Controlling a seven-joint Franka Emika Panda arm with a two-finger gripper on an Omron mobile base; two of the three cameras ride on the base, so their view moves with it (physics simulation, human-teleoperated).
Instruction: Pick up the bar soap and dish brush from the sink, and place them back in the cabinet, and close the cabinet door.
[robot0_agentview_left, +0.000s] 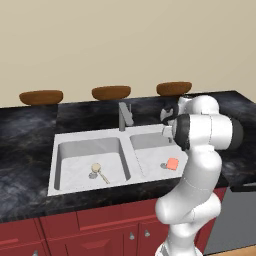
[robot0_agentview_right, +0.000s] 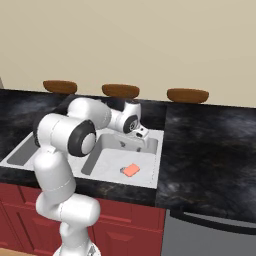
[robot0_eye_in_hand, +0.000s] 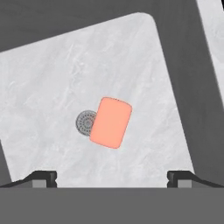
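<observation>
The orange-pink bar soap (robot0_agentview_left: 172, 164) (robot0_agentview_right: 131, 170) (robot0_eye_in_hand: 110, 122) lies flat on the floor of the right basin of the sink (robot0_agentview_left: 90, 135) (robot0_agentview_right: 150, 181), partly over the drain. The beige dish brush (robot0_agentview_left: 98, 171) lies in the left basin, head towards the back. My gripper (robot0_eye_in_hand: 112, 177) (robot0_agentview_right: 141, 135) hangs above the right basin, pointing down at the soap. It is open, with nothing between its fingertips (robot0_eye_in_hand: 43, 177), and well clear of the soap. The cabinet and the cabinet door are out of view.
A grey faucet (robot0_agentview_left: 124, 116) stands behind the divider between the basins. Three brown stool backs show behind the black stone counter (robot0_agentview_right: 210, 150). Red drawers (robot0_agentview_left: 100, 225) run below, and a grey appliance front (robot0_agentview_right: 210, 235) is at the right.
</observation>
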